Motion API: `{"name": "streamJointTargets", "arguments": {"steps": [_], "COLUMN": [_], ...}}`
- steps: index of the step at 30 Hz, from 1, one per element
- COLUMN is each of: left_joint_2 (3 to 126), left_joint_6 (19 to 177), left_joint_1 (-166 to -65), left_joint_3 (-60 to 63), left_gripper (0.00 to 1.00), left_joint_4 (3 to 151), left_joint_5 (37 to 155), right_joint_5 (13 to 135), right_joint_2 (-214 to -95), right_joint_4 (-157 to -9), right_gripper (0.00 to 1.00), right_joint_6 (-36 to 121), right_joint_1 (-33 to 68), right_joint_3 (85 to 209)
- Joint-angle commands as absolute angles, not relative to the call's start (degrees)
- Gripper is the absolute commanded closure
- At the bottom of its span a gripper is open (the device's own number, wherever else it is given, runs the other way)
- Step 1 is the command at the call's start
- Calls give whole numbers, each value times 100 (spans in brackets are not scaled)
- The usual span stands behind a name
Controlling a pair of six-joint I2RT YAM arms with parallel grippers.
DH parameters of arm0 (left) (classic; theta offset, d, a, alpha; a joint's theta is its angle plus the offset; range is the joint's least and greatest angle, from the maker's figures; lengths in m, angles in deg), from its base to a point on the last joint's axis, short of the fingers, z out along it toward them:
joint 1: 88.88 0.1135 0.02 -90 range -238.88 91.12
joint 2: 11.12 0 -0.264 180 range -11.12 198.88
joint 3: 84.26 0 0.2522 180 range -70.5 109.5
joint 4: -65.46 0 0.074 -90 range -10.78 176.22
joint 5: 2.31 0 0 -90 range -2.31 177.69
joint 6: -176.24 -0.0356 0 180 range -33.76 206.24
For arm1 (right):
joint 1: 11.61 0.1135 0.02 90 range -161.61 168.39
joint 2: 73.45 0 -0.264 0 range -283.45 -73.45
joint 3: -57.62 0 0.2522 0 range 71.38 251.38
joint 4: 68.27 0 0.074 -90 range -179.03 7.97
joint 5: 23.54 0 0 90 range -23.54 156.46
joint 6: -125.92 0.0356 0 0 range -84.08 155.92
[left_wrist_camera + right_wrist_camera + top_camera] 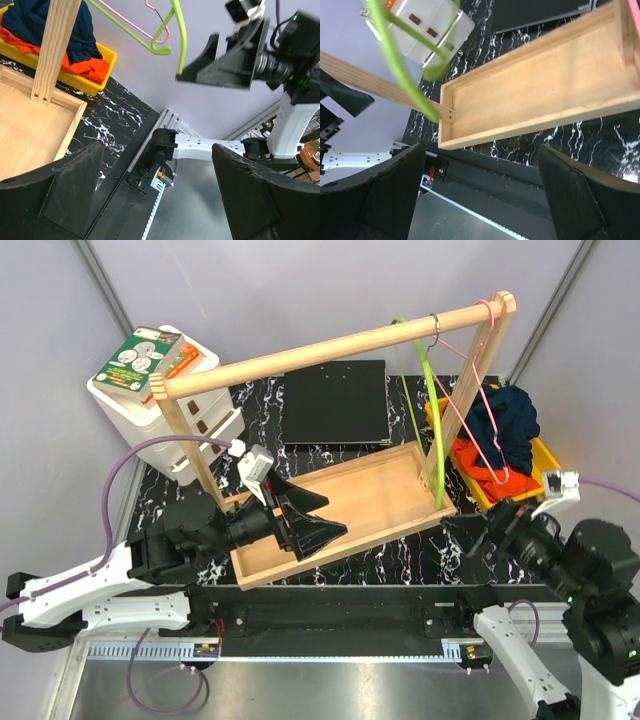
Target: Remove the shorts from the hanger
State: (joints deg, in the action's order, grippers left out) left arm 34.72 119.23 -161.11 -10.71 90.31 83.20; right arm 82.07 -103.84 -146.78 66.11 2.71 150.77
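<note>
Both pairs of shorts sit in a yellow bin (547,456) at 3 o'clock on the top view, just beside the right end of the wooden rack (372,502). Navy shorts (512,422) are bunched on top, with the orange shorts (476,462) under them and spilling toward the bin's near-left side. A pink hanger (468,405) and a green hanger (431,425) both hook on the rack's top rod (320,346) near its right end. The pink one's lower corner overlaps the orange cloth; can't tell if it touches. The green one hangs down over the tray's right end. Left end effector (308,519) is at 8 o'clock over the near-left part of the tray, jaws wide, nothing between them. The left wrist view shows only bench (112,132), rail, floor and part of the right arm in the gap. Right end effector (481,149) is at 4 o'clock, near the bin's front edge and apart from the cloth, jaws spread wide, holding nothing. Its wrist view looks across the tray with the green hanger blurred in front. White drawer unit (170,415) is at 10 o'clock with a green box (140,358) on top. Flat black panel (335,400) lies at 12 o'clock behind the rack. Black marbled bench under all.
</note>
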Motion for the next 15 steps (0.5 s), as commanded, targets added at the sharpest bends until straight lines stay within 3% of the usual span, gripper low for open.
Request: {"name": "streamJointTargets", "arguments": {"steps": [1,9,15], "left_joint_2": [3388,3098,2764], "left_joint_6": [11955,12192,12333], "left_joint_1": [-16130,-16130,-16130], "left_joint_3": [-1196,-1653,-1934], "left_gripper": [6,5,5], "left_joint_4": [8836,8713,8713], "left_joint_5": [8427,8497,8418], "right_joint_5": [7807,7876,7604], "right_joint_2": [-9764,-8770,-9041], "right_joint_4": [-15410,-15191,-15296], "right_gripper": [0,0,0], "right_joint_6": [7089,7503,7424], "right_joint_1": [298,298,289], "right_joint_3": [14285,13483,13589]}}
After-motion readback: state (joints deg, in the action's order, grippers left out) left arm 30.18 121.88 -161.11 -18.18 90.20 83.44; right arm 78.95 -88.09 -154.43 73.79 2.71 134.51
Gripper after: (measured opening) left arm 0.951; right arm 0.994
